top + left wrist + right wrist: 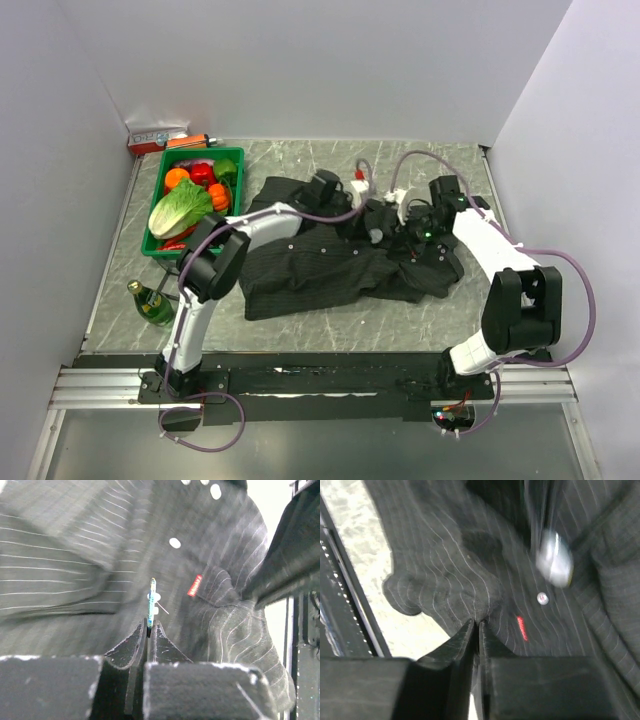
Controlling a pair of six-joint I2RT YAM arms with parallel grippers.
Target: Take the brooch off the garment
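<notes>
While the brooch is pinched edge-on in the left fingers, the lift calls for a straight, steady pull.
Top view: the garment lies rumpled on the tabletop, and both arms meet over its far right part. The brooch is too small there to assess. Left wrist: the fingers are closed tight on the thin teal-edged piece. Its pale pin shows bare at one side, apparently free of the cloth. A red tab lies flat on the cloth beyond it. Right wrist: the right fingers are closed on a fold of cloth near the tab. A pale blur above is probably the brooch. Recommended: hold the fold down, draw the brooch away along the pin's line, watch the pin's point for snagging, and grip firmly.
</notes>
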